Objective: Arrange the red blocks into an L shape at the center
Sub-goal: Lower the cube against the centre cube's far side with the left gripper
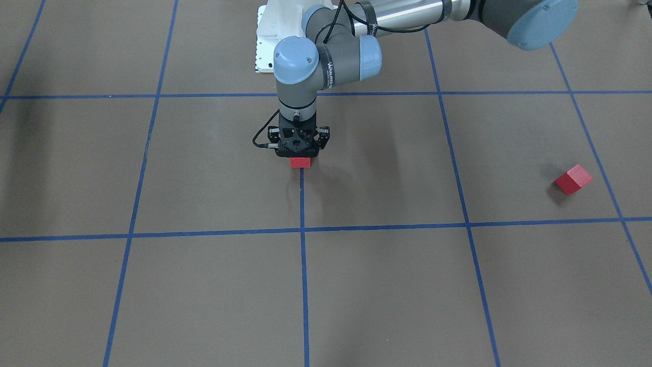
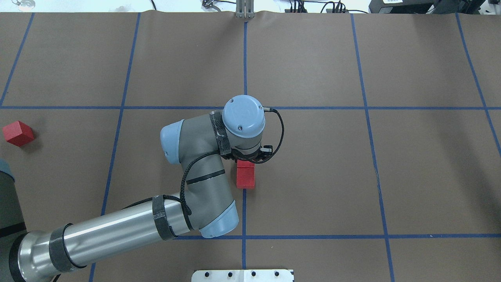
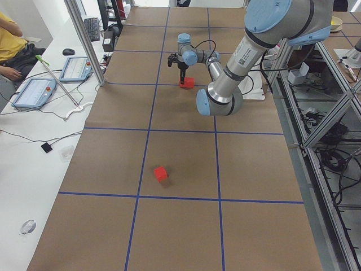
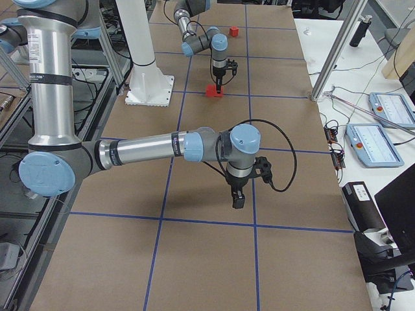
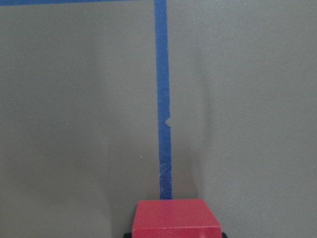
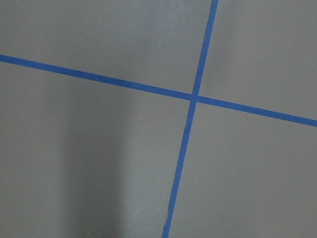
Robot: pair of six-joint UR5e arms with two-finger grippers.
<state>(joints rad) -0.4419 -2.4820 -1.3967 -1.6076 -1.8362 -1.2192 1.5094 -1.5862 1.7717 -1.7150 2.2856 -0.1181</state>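
Note:
My left gripper stands upright over the table's middle, shut on a red block that sits low at the table surface; dark fingertips touch both its sides in the left wrist view. A second red block lies against it on the robot's side, in line along the blue centre line. The third red block lies alone far out on my left side. My right gripper hangs over bare table; I cannot tell whether it is open or shut.
Blue tape lines divide the brown table into big squares. The white base plate is at the robot's edge. Tablets and a seated person are beyond the operators' side.

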